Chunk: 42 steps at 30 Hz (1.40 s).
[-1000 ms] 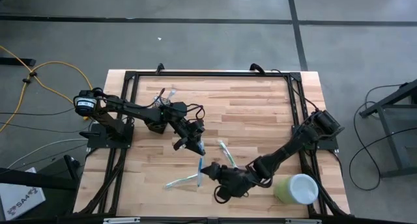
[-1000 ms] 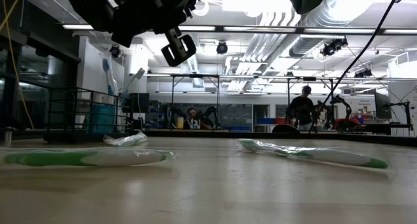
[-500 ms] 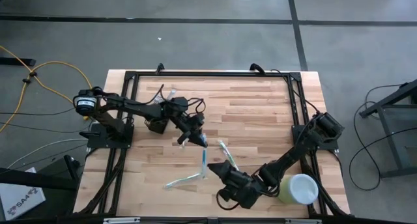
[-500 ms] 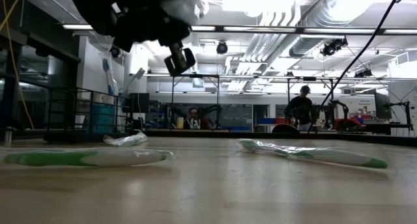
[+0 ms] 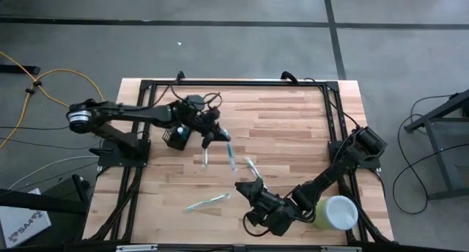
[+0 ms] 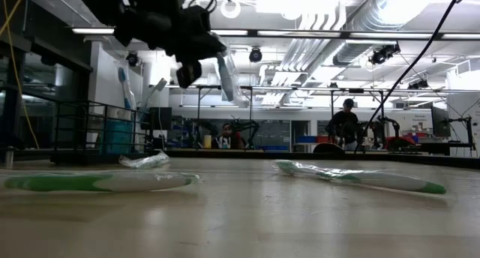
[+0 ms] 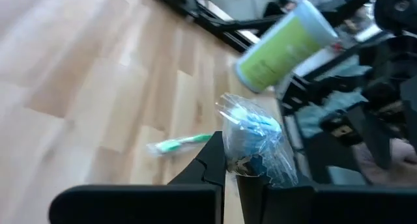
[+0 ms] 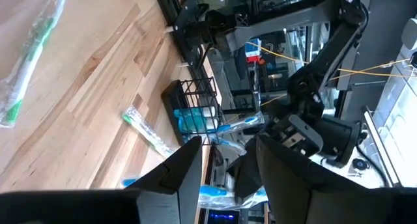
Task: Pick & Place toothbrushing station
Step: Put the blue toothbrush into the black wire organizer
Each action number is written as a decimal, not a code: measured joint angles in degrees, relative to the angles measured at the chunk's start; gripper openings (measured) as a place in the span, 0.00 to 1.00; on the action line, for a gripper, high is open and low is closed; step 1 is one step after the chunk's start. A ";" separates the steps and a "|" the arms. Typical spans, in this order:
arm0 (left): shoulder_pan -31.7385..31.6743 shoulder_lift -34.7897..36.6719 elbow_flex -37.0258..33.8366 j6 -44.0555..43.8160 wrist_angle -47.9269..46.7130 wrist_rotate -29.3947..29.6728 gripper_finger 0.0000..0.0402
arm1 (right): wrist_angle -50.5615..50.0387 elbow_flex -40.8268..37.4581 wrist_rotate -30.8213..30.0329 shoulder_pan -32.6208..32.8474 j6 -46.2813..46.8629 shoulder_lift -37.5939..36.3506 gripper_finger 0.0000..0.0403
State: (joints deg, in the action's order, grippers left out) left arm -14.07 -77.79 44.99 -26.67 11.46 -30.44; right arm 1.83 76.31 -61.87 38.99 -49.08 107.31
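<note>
Black mesh holder [image 5: 176,137] partly hidden behind left arm, far-left area of table [image 5: 286,120]; upright, opening facing up, wrapped brushes standing inside per right wrist view [image 8: 195,110]; left gripper [image 5: 212,137] just right of holder, fingers pinched on wrapped blue toothbrush [image 5: 229,152], raised off table, long axis running far-left to near-right; right gripper [image 5: 248,192] near edge, fingers spread, empty; green toothbrush [image 5: 205,203] left of it, another [image 5: 254,170] just beyond; pale green cup [image 5: 334,212] near-right corner.

Wire-mesh holder [image 5: 176,137] sits far-left on the table [image 5: 293,120]; cup [image 5: 333,212] near-right
</note>
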 joint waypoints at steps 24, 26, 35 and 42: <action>-3.37 28.65 1.51 5.43 -33.10 20.22 0.02 | -0.29 0.00 0.87 -1.84 7.31 0.00 0.34; -3.10 29.59 1.75 5.42 -33.74 20.28 0.02 | -0.34 0.00 0.90 -2.02 7.56 0.00 0.34; 0.48 28.35 12.37 9.08 -49.97 35.43 0.02 | -0.34 0.00 0.89 -2.80 10.40 0.00 0.34; 2.58 28.07 16.63 10.43 -55.54 48.00 0.02 | -0.33 0.00 0.83 -3.07 10.40 0.00 0.34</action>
State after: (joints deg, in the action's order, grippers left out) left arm -11.49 -49.71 61.63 -16.24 -44.08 17.56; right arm 1.50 76.31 -61.04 35.92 -38.68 107.31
